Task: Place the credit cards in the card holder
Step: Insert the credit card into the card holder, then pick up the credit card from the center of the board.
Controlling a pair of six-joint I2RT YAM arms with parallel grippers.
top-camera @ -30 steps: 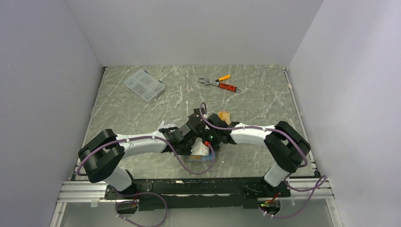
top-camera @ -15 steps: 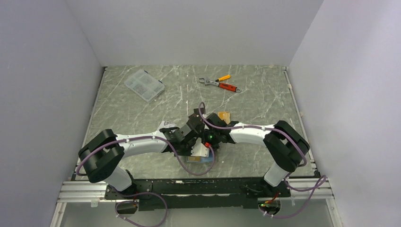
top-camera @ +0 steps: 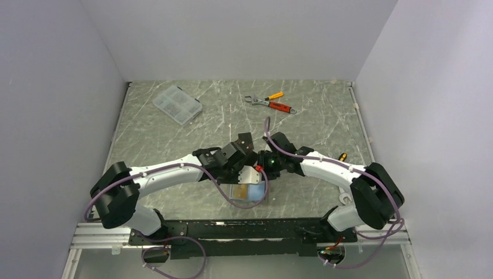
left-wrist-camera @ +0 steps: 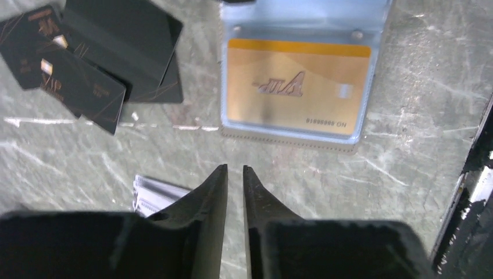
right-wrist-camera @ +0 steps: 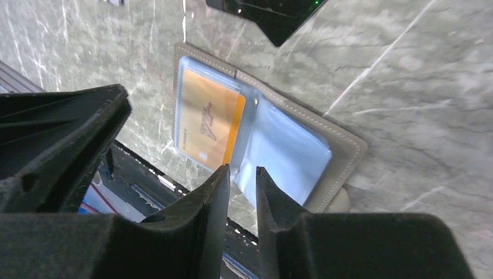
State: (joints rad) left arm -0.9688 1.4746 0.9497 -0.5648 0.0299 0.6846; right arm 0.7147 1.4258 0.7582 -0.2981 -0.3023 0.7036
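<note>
One gold card (left-wrist-camera: 296, 87) lies beyond left claw (left-wrist-camera: 234, 174).

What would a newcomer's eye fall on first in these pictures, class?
The open card holder near the table's front edge, with an orange-gold card tucked in its blue-grey lining. Beside it, black cards lie fanned on the marble, and the left gripper and right gripper hover close above.
</note>
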